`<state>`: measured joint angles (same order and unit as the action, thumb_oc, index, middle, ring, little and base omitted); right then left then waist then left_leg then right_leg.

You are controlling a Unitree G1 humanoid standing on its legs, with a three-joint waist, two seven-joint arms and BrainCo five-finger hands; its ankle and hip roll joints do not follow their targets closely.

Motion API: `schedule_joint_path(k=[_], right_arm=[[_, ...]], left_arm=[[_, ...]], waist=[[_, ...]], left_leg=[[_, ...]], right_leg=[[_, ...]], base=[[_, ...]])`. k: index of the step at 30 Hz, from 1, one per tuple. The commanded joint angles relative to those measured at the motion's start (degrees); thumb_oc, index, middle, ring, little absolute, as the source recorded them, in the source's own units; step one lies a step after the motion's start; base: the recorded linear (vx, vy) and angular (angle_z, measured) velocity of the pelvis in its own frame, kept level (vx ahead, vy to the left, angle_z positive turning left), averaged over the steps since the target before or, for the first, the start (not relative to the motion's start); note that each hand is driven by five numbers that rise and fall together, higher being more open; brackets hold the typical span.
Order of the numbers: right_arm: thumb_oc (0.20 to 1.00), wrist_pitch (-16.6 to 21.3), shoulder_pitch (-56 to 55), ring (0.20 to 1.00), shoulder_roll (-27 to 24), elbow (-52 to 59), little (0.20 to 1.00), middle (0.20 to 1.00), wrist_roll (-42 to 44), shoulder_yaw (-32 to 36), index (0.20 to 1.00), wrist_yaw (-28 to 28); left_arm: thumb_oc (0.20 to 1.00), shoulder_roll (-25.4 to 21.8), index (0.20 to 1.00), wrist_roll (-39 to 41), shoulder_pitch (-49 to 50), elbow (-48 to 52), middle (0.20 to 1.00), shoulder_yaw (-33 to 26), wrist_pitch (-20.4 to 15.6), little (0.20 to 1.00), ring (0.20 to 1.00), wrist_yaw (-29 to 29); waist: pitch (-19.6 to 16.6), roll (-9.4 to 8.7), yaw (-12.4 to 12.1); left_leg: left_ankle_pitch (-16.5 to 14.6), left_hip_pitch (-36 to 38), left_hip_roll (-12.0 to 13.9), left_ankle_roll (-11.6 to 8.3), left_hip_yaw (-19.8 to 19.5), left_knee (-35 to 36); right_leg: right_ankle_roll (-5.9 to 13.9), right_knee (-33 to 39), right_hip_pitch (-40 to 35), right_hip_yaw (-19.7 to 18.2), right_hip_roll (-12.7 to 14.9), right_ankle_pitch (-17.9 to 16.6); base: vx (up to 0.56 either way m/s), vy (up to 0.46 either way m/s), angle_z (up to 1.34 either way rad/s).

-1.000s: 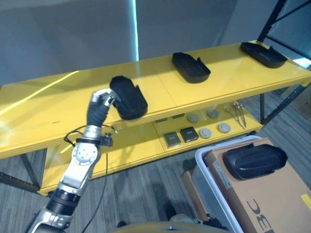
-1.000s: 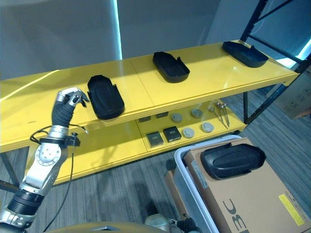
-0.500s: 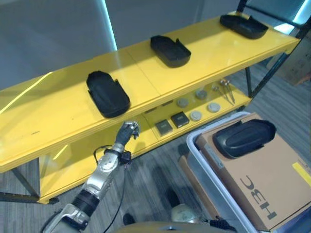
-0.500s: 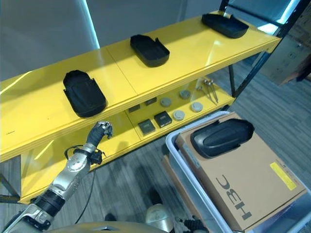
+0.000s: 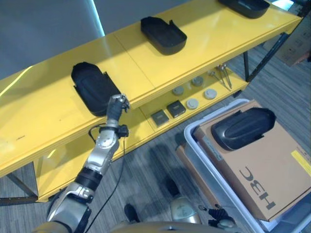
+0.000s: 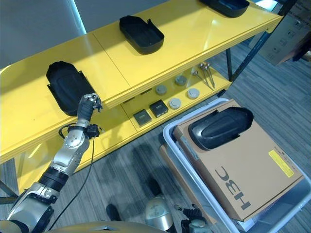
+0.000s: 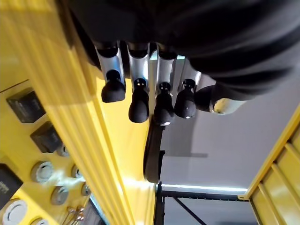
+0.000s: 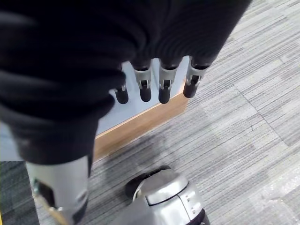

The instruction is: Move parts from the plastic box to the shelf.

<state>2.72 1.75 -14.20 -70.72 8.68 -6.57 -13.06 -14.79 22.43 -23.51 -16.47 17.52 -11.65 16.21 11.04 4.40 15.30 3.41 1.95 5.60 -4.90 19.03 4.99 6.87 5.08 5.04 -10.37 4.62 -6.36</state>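
Three black moulded parts lie on the yellow top shelf (image 5: 146, 68): one at the left (image 5: 92, 87), one in the middle (image 5: 163, 35), one at the far right (image 5: 245, 6). My left hand (image 5: 115, 104) hangs at the shelf's front edge, just right of the left part and against its front edge. Its fingers (image 7: 139, 101) are closed and hold nothing. A fourth black part (image 5: 241, 128) rests on a cardboard box (image 5: 265, 170) inside the grey plastic box (image 5: 204, 155) at the lower right. My right hand (image 8: 164, 86) hangs over the carpet, fingers relaxed and empty.
The lower yellow shelf (image 5: 141, 128) holds two small black boxes (image 5: 167, 112), several grey discs (image 5: 194, 92) and metal tools (image 5: 223, 73). A dark rack post (image 5: 279, 43) stands at the shelf's right end. Grey carpet (image 5: 146, 179) lies between the shelf and the plastic box.
My left hand has come away from the left part, dipped below the shelf's edge, then risen to the edge again. The camera has swung down and to the right.
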Motion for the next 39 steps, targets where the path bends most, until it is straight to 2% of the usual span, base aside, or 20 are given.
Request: schedule_joint_path(k=[1,8,16,22,28,34,39], right_arm=[[1.0,0.84,0.31,1.0,-0.99,-1.98,1.0,1.0,0.64,-1.31,1.0,-0.84],[1.0,1.3,1.65,1.0,-1.31,-1.38,1.0,1.0,0.7,-2.04,1.0,-1.48],[1.0,1.54,2.35,1.0,-0.62,-1.72,1.0,1.0,0.87,-3.39,1.0,-1.98],[1.0,1.98,4.05,1.0,-0.72,-0.97,1.0,1.0,1.19,-4.64,1.0,-2.3],[1.0,2.14,4.87,1.0,-0.66,-1.0,1.0,1.0,1.16,-5.33,1.0,-2.51],[1.0,2.13,4.3,1.0,-0.82,-1.53,1.0,1.0,0.87,-4.69,1.0,-2.43],[1.0,1.66,3.17,1.0,-1.05,-1.63,1.0,1.0,1.06,-3.08,1.0,-2.25]], left_arm=[[0.2,-1.65,0.2,-0.41,-3.45,-3.07,0.2,-2.72,-3.36,0.2,0.2,1.93],[0.2,-3.64,0.2,-1.35,-7.27,-12.77,0.2,-4.89,-2.97,0.2,0.2,6.26],[0.2,-6.0,0.2,-0.56,-11.55,-11.53,0.2,-7.93,-5.96,0.2,0.2,10.97],[0.2,-8.15,0.2,0.85,-15.5,-14.93,0.2,-8.88,-6.82,0.2,0.2,13.61],[0.2,-9.92,0.2,1.74,-17.17,-16.81,0.2,-9.43,-6.99,0.2,0.2,14.04],[0.2,-9.21,0.2,1.37,-15.57,-15.34,0.2,-9.23,-7.03,0.2,0.2,13.41],[0.2,-6.6,0.2,-1.58,-10.25,-6.77,0.2,-8.13,-6.51,0.2,0.2,10.79]], waist=[[-0.95,-0.72,-0.24],[0.4,-1.1,0.46],[1.52,-1.26,0.33],[2.61,-0.85,0.59],[2.8,-0.81,0.26],[2.53,-0.65,0.57],[0.9,-0.54,-0.29]], left_leg=[[-0.4,0.78,3.08,-1.97,-2.01,0.01],[-0.05,-0.78,3.12,-2.05,-1.63,0.01],[0.22,-3.39,2.81,-2.01,-1.28,0.01],[0.17,-4.88,2.43,-1.94,-0.87,0.01],[0.36,-5.82,2.52,-2.05,-0.83,0.01],[-0.13,-4.51,2.8,-2.1,-0.62,0.01],[-0.87,-2.26,2.77,-1.85,-1.25,0.01]], right_leg=[[1.12,-1.61,-1.64,0.92,0.38,3.57],[1.37,-2.14,0.86,0.2,0.05,3.12],[1.8,-2.26,4.35,-0.82,-0.04,2.15],[2.22,-2.23,6.76,-2.2,-0.19,1.65],[2.22,-2.32,7.97,-3.06,-0.73,1.42],[1.99,-2.14,6.82,-3.26,-0.86,1.82],[1.72,-2.87,4.3,-2.5,-0.72,2.83]], base=[[0.03,-0.009,0.0],[-0.02,-0.003,-0.02],[0.0,-0.004,-0.08],[0.01,0.01,-0.13],[0.02,-0.011,-0.09],[0.03,0.007,-0.03],[0.03,0.011,0.0]])
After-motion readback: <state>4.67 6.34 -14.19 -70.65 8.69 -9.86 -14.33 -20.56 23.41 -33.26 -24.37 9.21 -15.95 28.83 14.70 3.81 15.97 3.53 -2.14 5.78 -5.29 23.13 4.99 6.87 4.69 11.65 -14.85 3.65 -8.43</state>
